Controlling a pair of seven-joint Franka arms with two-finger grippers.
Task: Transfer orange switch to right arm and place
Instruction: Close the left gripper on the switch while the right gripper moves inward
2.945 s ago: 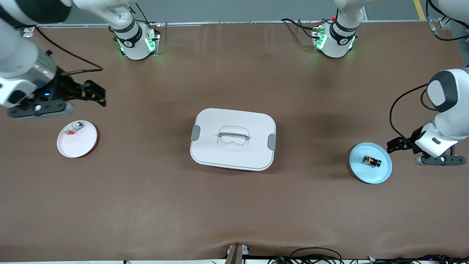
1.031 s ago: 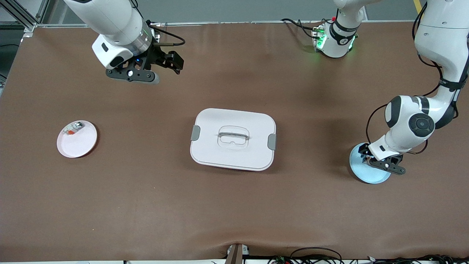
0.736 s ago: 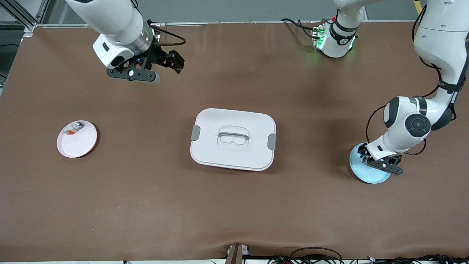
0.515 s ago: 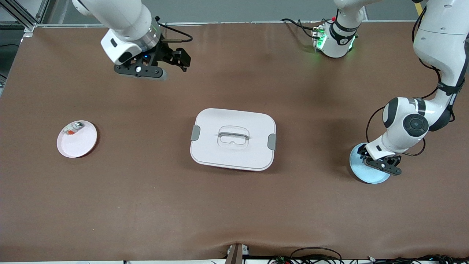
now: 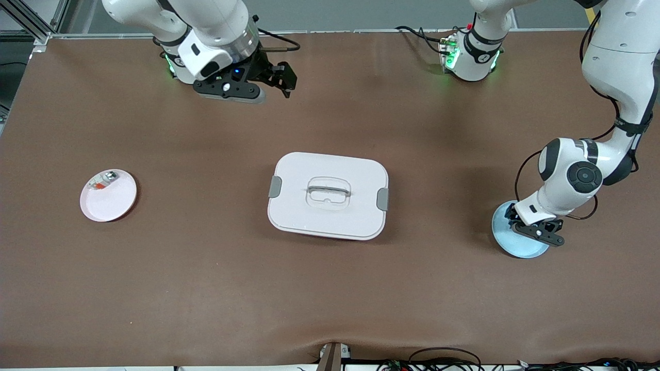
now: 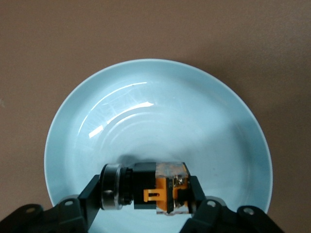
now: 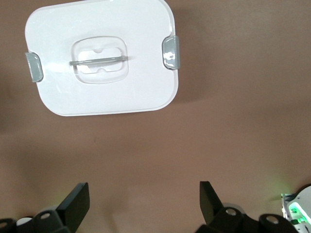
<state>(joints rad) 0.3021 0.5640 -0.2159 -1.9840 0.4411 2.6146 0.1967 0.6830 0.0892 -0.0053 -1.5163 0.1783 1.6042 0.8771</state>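
The orange switch (image 6: pixel 156 192), a small black block with an orange face and a silver ring at one end, lies in the light blue plate (image 6: pixel 160 111) at the left arm's end of the table. My left gripper (image 6: pixel 146 190) is down on the plate with one finger against each end of the switch. In the front view the left gripper (image 5: pixel 515 215) hides the switch over the blue plate (image 5: pixel 521 248). My right gripper (image 5: pixel 285 82) is open and empty, up over bare table near the right arm's base; its fingers (image 7: pixel 75 200) stand wide apart.
A white lidded container (image 5: pixel 328 195) with grey clasps sits mid-table and also shows in the right wrist view (image 7: pixel 99 63). A pink plate (image 5: pixel 112 202) at the right arm's end holds a whitish-silver part (image 5: pixel 103 180) with a red-orange bit.
My right arm has swung from over the pink plate's end toward the table's middle, near its base. My left gripper has come down onto the blue plate and begun to close round the switch.
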